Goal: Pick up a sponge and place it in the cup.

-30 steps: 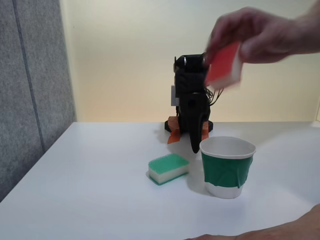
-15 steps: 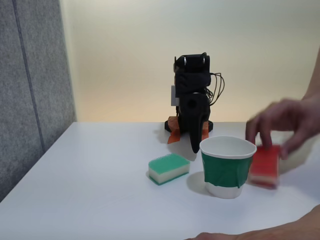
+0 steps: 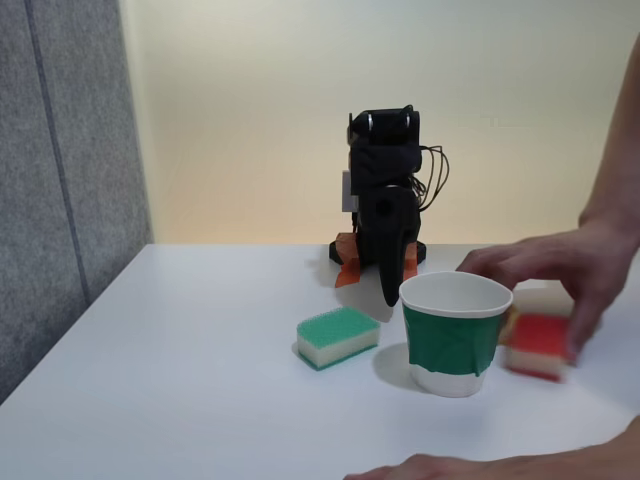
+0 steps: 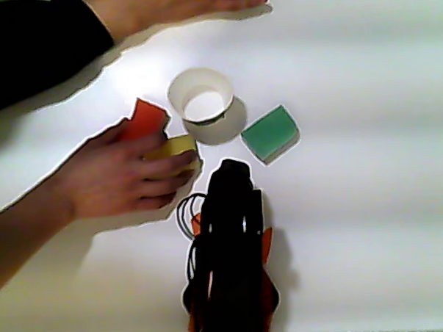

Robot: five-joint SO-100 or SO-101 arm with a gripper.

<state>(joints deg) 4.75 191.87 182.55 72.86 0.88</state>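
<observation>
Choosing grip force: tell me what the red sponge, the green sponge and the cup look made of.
The red sponge: blurred, red top over a paler body, probably foam. The green sponge: matte green layer on white foam, likely soft. The cup: white, thin-rimmed, apparently paper, with a creased dark green band, possibly tape.

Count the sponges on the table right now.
3. The green-topped sponge lies beside the white paper cup with a green band; the red-topped sponge and a yellow sponge sit under a person's hand. The hand may hide more.
</observation>
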